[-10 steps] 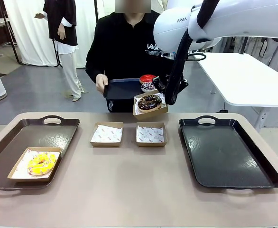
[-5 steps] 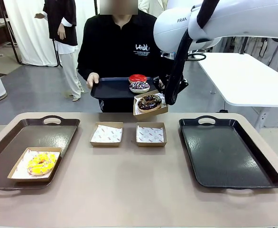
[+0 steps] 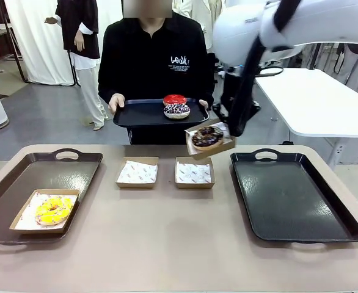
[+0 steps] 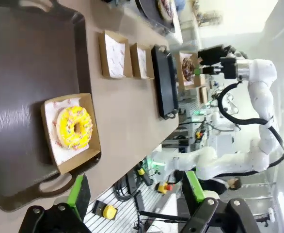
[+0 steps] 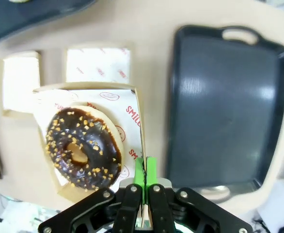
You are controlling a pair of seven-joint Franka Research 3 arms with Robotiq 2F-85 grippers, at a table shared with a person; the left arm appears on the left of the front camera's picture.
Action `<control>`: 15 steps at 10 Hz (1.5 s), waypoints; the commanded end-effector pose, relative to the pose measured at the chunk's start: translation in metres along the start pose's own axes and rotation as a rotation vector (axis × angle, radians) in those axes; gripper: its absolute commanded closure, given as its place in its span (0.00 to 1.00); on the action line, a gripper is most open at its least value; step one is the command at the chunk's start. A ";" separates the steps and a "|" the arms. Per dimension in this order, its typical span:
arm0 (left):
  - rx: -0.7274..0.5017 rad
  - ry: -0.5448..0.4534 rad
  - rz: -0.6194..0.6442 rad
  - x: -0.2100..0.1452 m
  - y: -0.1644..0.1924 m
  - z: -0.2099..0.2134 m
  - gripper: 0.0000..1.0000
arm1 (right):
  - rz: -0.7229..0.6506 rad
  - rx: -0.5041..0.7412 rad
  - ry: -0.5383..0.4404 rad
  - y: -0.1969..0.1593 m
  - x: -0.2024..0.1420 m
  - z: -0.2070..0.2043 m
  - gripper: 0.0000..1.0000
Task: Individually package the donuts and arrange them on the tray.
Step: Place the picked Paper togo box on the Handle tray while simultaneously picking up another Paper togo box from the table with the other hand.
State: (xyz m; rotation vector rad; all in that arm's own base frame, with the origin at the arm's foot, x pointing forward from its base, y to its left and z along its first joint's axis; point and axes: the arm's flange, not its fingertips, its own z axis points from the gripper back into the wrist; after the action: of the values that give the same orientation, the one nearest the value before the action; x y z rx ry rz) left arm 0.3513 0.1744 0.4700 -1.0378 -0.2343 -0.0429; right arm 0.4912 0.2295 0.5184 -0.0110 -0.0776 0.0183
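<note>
Grey flooring and white curtains back a tan table (image 3: 167, 244) bearing the left tray (image 3: 75, 168) with the boxed yellow donut (image 3: 53, 210), two paper-lined boxes (image 3: 137, 172) and the right tray (image 3: 289, 195). Across it a person holds a third tray (image 3: 142, 113) with the red donut (image 3: 175, 99) and sprinkled donut (image 3: 176, 110). The right gripper (image 5: 145, 167) pinches the rim of a carton (image 5: 132, 116) carrying the chocolate donut (image 5: 82, 148) in the air; the left gripper (image 4: 134, 191) gapes wide, holding nothing.

A lab-like hall; white curtain (image 3: 32, 43), grey floor (image 3: 44, 122), white worktable (image 3: 313, 104)
</note>
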 end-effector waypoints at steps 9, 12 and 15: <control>0.584 0.398 -0.200 0.131 -0.178 -0.243 0.00 | -0.126 0.047 0.022 -0.184 -0.123 -0.069 0.99; 0.742 0.445 -0.213 0.134 -0.158 -0.319 0.00 | -0.101 0.043 0.069 -0.184 -0.098 -0.088 0.99; 0.890 0.363 -0.252 0.148 -0.139 -0.374 0.00 | -0.142 0.051 0.058 -0.184 -0.123 -0.079 0.99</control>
State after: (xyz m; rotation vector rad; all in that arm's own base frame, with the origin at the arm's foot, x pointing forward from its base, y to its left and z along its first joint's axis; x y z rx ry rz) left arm 0.5248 -0.1953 0.4368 -0.1693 0.0143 -0.3675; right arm 0.3863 0.0434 0.4304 0.0430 -0.0144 -0.1140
